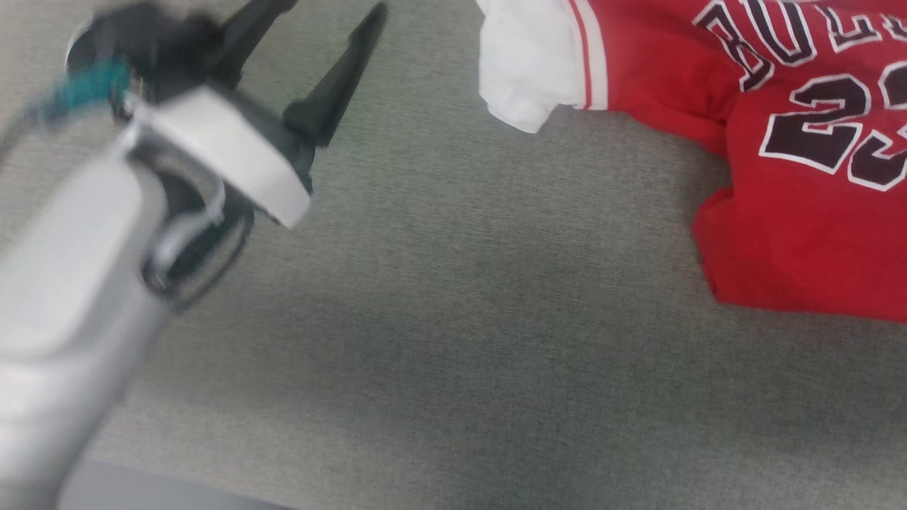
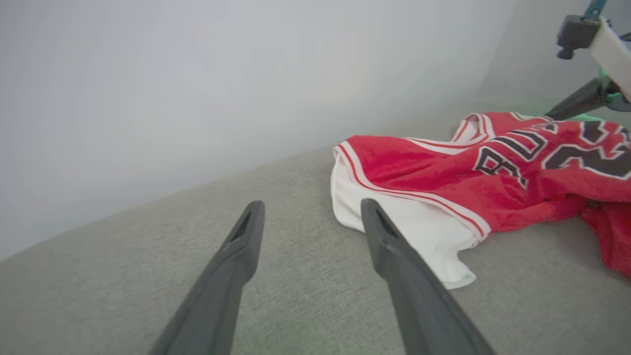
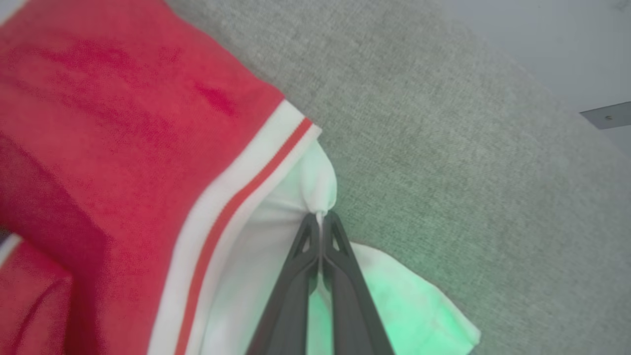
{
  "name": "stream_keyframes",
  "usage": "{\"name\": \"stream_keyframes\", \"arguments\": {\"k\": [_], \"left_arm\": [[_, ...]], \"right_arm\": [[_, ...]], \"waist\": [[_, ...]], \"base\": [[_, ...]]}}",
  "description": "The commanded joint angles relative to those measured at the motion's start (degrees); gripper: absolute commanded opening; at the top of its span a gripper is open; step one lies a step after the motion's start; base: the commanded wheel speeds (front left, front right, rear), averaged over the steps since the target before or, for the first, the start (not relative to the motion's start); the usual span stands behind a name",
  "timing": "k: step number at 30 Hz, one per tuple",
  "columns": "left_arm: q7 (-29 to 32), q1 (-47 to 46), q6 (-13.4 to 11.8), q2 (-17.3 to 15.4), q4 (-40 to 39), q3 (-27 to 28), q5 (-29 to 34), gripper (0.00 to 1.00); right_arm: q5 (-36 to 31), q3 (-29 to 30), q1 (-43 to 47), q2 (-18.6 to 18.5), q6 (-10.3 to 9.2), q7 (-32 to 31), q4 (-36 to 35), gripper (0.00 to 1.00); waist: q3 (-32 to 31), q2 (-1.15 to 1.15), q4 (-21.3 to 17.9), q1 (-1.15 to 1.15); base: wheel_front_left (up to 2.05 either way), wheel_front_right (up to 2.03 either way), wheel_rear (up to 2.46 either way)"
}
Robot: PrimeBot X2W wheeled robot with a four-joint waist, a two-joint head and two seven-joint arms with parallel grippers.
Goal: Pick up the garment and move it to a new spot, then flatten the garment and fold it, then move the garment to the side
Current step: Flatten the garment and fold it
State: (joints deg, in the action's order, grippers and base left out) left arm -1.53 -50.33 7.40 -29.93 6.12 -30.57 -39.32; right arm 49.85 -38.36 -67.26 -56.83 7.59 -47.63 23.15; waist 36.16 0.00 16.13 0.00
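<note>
The garment [image 1: 793, 142], a red jersey with dark white-outlined lettering and numbers, lies crumpled at the upper right of the head view. Its white sleeve [image 1: 524, 64] points toward the middle. My left gripper [image 1: 329, 14] hovers open at the upper left, well left of the sleeve. In the left wrist view its fingers [image 2: 311, 206] spread wide over bare cloth, with the garment [image 2: 434, 172] just to their right. In the right wrist view my right gripper [image 3: 320, 217] is shut on a pinched fold of the other white sleeve [image 3: 276, 222], beside the red-and-white striped trim.
The garment rests on a grey woven surface [image 1: 460, 319] with open room in front and to the left. A pale wall [image 2: 197, 88] rises behind it. A dark finger of my right arm [image 2: 577, 101] reaches down at the garment's far edge.
</note>
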Motion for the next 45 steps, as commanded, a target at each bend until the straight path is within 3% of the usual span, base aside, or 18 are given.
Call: {"name": "stream_keyframes", "arguments": {"k": [1,6,11,16,20,21,22,23,24,25,29,34,39,45], "left_arm": [[0.7,-1.7,0.1,-0.2,0.5,-0.7,-1.1,1.00],[15.1,-16.9,0.1,-2.9,6.6,-11.0,-17.0,1.00],[25.4,-28.6,0.1,-1.0,13.4,-18.1,-27.4,1.00],[32.0,-35.5,0.1,1.2,19.8,-22.3,-34.0,1.00],[35.5,-38.6,0.1,1.3,24.4,-27.0,-33.7,1.00],[36.2,-38.8,0.1,1.5,25.4,-27.8,-34.6,0.98],[36.4,-39.0,0.1,1.9,26.1,-28.5,-35.1,0.76],[36.2,-39.2,0.1,2.1,26.4,-29.2,-35.5,0.46],[35.8,-39.1,0.1,2.2,26.5,-29.5,-36.6,0.07],[35.4,-39.2,0.1,2.2,26.5,-29.8,-37.2,0.00],[30.7,-40.0,0.1,1.2,26.3,-29.7,-38.4,0.00],[23.0,-40.1,0.1,-0.5,26.2,-30.2,-39.5,0.00],[16.5,-42.5,0.1,-1.8,28.8,-29.8,-38.2,0.00],[1.9,-49.2,0.1,-0.2,38.7,-27.5,-34.3,0.00]], "right_arm": [[-0.4,-1.0,0.9,0.3,-0.18,-0.2,1.4,0.00],[-0.1,-2.8,-1.7,0.5,-0.20,-0.4,1.0,0.00],[0.3,-4.6,-4.2,1.1,-0.21,-0.4,0.1,0.00],[0.7,-7.2,-6.6,2.8,-0.21,0.0,-0.5,0.00],[1.1,-9.7,-8.1,4.4,-0.20,0.9,-0.5,0.00],[1.2,-10.2,-8.5,4.8,-0.20,1.2,-0.4,0.00],[1.4,-10.8,-8.8,5.0,-0.20,1.5,-0.3,0.00],[1.5,-11.4,-9.2,5.2,-0.20,1.8,-0.2,0.00],[1.6,-12.0,-9.5,5.5,-0.20,2.5,-0.3,0.00],[1.8,-12.4,-9.8,5.8,-0.20,3.2,-0.2,0.00],[2.6,-13.1,-11.1,6.0,-0.14,7.6,-0.4,0.00],[4.0,-10.5,-13.1,5.2,-0.15,18.0,0.4,0.00],[0.9,-8.4,-16.0,6.5,-0.14,25.9,4.0,0.00],[-8.3,-0.7,-24.0,14.3,-0.16,41.0,18.4,0.00]], "waist": [[0.9,0.00,-0.8,0.00],[3.2,0.00,-2.0,0.00],[5.8,0.00,-3.6,0.00],[8.0,0.00,-5.7,0.00],[9.0,0.00,-7.1,0.00],[9.1,0.00,-7.5,0.00],[9.2,0.00,-7.7,0.00],[9.3,0.00,-7.9,0.00],[9.3,0.00,-8.1,0.00],[9.1,0.00,-8.4,0.00],[7.8,0.00,-8.8,0.00],[4.2,0.00,-9.5,0.00],[2.2,0.00,-10.8,0.00],[-1.2,0.00,-12.9,0.00]], "base": [[0.00,0.00,0.00],[0.00,0.00,0.00],[0.00,0.00,0.00],[0.00,0.00,0.00],[0.00,0.00,0.00],[0.00,0.00,0.00],[0.00,0.00,0.00],[0.00,0.00,0.00],[0.00,0.00,0.00],[0.00,0.00,0.00],[0.00,0.00,0.00],[0.00,0.00,0.00],[0.00,0.00,0.00],[0.00,0.00,0.00]]}}
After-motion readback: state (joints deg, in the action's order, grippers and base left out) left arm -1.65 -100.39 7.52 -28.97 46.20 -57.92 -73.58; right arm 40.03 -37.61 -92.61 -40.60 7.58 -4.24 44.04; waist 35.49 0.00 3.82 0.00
